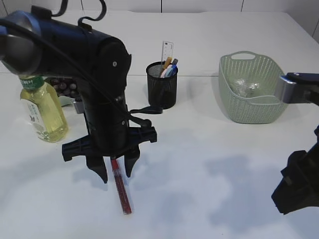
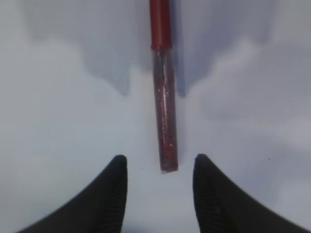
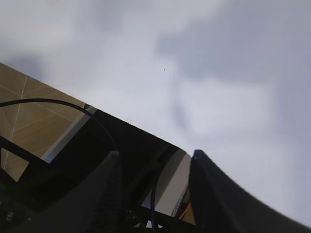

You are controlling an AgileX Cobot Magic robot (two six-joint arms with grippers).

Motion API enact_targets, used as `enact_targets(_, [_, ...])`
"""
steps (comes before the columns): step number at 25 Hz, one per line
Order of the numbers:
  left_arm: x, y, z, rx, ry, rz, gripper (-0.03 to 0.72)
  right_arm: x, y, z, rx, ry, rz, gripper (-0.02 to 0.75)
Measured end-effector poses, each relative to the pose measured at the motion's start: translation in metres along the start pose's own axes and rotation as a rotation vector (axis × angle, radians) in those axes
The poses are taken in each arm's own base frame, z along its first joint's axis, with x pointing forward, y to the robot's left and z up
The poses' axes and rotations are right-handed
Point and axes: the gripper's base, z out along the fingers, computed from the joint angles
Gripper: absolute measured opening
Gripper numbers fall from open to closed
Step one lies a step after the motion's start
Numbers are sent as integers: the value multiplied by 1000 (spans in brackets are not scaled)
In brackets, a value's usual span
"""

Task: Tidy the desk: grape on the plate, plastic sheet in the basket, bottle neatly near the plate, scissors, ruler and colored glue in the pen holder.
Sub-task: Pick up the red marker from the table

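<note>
Hovering: the left gripper (image 1: 115,173) hangs low over the red glitter glue tube (image 1: 121,188), which lies flat on the white counter (image 1: 209,164), not lifted.
Left fingers: spread, gripping nothing; in the left wrist view the two dark fingertips (image 2: 115,174) stand on either side of the tube's clear end (image 2: 166,131), with bare counter showing between each tip and the tube.
Long axis: the tube runs straight away from the wrist camera, red cap at the far end, so the fingers are set across it and would close on its width; in the exterior view it slants slightly, near end toward the camera.
Nearer arm: the left, directly above the tube; the right gripper (image 1: 294,184) sits well apart at the counter's right edge.
Right fingers: spread and empty in the right wrist view (image 3: 155,194), aimed past the counter's edge.
Pen holder: black mesh cup (image 1: 162,85) behind the left arm, already holding a ruler (image 1: 167,51) and several pens or similar.
Basket: pale green (image 1: 249,107), with crumpled clear plastic (image 1: 245,87) inside.
Bottle: yellow drink bottle (image 1: 44,112) upright at left; dark grapes (image 1: 64,85) just behind it, plate mostly hidden.
Next step, judged: lower a little and close on the tube.
</note>
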Motion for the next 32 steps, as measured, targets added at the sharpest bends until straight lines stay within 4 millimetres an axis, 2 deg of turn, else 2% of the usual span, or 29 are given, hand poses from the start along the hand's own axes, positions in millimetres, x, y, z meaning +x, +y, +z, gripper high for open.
enact_targets(10, [-1,-6,27,-30,26,-5,330,0,0,0,0,2,-6,364])
enact_targets(20, [-17,-3,29,16,-3,-47,314,0,0,0,-3,2,-4,364])
enact_targets(27, [-17,-4,39,14,21,-58,311,0,0,0,-5,4,-4,364])
enact_targets(32, [-18,-5,43,15,23,-57,279,0,1,0,-10,4,-2,364])
